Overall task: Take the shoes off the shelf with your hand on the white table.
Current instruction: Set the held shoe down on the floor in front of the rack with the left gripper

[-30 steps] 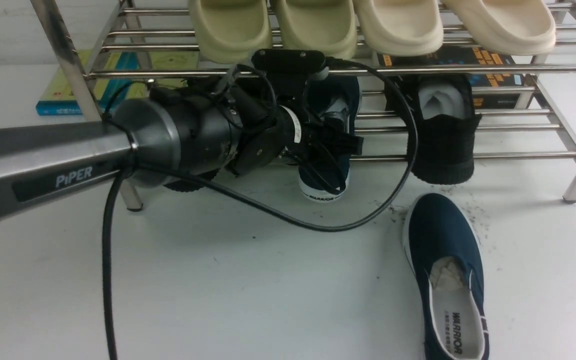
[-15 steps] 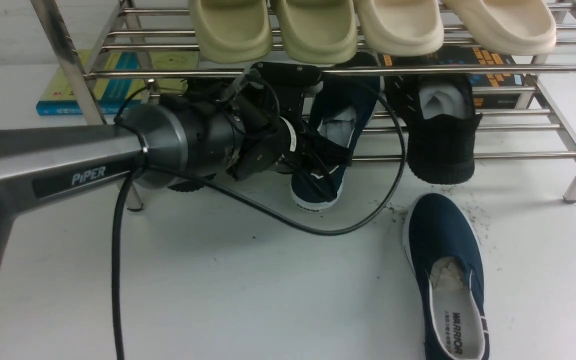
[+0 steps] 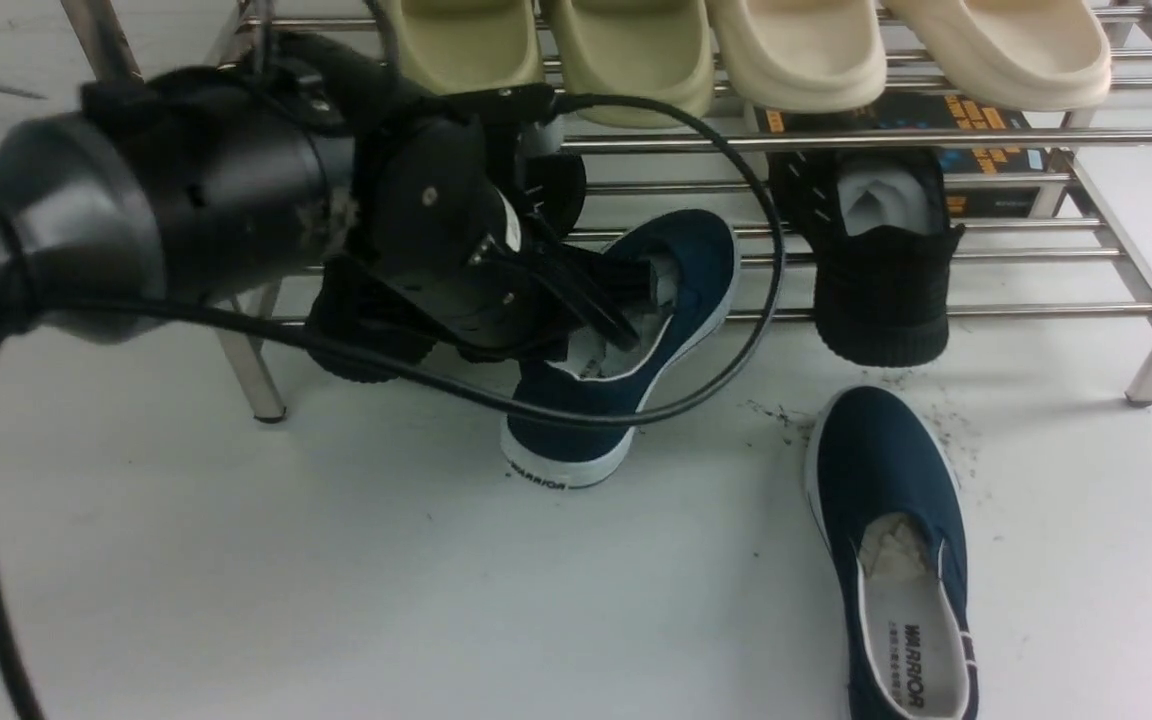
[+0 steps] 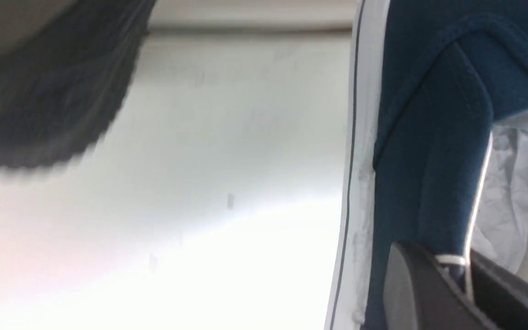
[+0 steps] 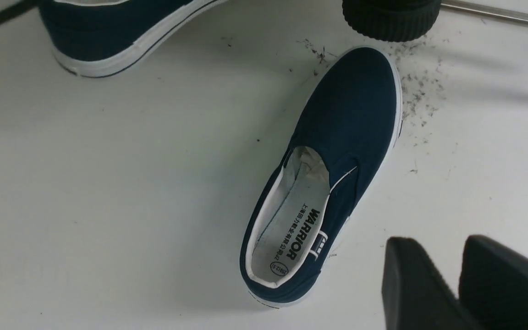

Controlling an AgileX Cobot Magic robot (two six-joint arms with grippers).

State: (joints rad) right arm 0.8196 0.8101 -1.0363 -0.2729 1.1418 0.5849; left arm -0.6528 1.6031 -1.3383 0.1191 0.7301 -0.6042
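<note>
My left gripper point(image 3: 636, 285) is shut on the side wall of a navy-blue slip-on point(image 3: 626, 350). This shoe is tilted, with its "WARRIOR" heel low over the white table point(image 3: 336, 560) and its toe up by the lower tier of the chrome shelf point(image 3: 936, 137). In the left wrist view the fingertips point(image 4: 406, 261) pinch the navy wall and white trim point(image 4: 429, 137). The second navy shoe point(image 3: 886, 480) lies flat on the table at the right, also in the right wrist view point(image 5: 351, 114). My right gripper point(image 5: 447, 250) hovers empty beside it, its fingers partly open.
A black knit sneaker point(image 3: 886, 280) stands on the lower tier, and another point(image 3: 366, 330) sits behind my left arm. Pale-green slippers point(image 3: 636, 50) and cream slippers point(image 3: 806, 50) fill the top tier. Books point(image 3: 986, 110) lie behind. My arm's black cable point(image 3: 736, 330) loops over the held shoe. Dark specks point(image 5: 415, 87) mark the table.
My left arm has swung back and to the left, pulling the navy shoe off the lower tier; its heel has come forward and left over the table. The other shoe has not moved.
</note>
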